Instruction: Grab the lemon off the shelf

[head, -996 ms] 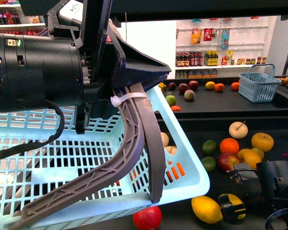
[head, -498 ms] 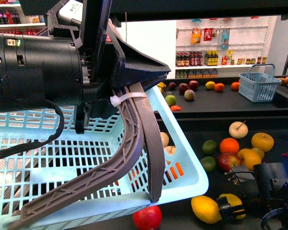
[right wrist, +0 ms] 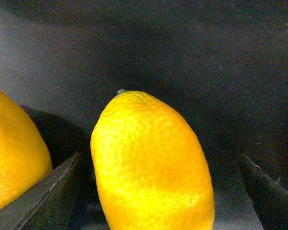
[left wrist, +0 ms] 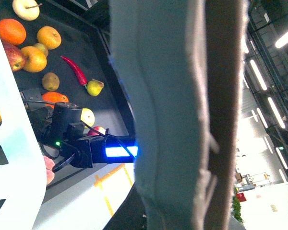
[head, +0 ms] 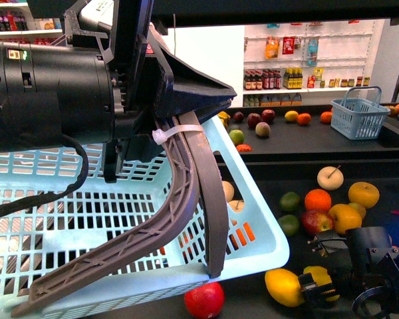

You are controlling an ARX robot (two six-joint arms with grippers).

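Two lemons lie on the shelf's black lower tray (head: 249,300). One lemon (head: 319,273) (right wrist: 151,163) sits between the fingers of my open right gripper (head: 317,286) (right wrist: 158,191), which are apart on either side of it and do not press it. The other lemon (head: 283,288) (right wrist: 12,158) lies just beside it. My left gripper (head: 186,116) is shut on the grey handle (head: 186,199) (left wrist: 173,120) of the light-blue basket (head: 86,219), held up at the left.
A red apple (head: 204,300) lies by the basket's corner. Oranges (head: 317,201), limes (head: 290,202) and golden fruits (head: 364,194) lie behind the lemons. A small blue basket (head: 359,118) and more fruit stand on the upper tray (head: 299,143).
My right arm has slid a little to the left and lower, closing in on the lemon. The left arm and the basket have barely moved.
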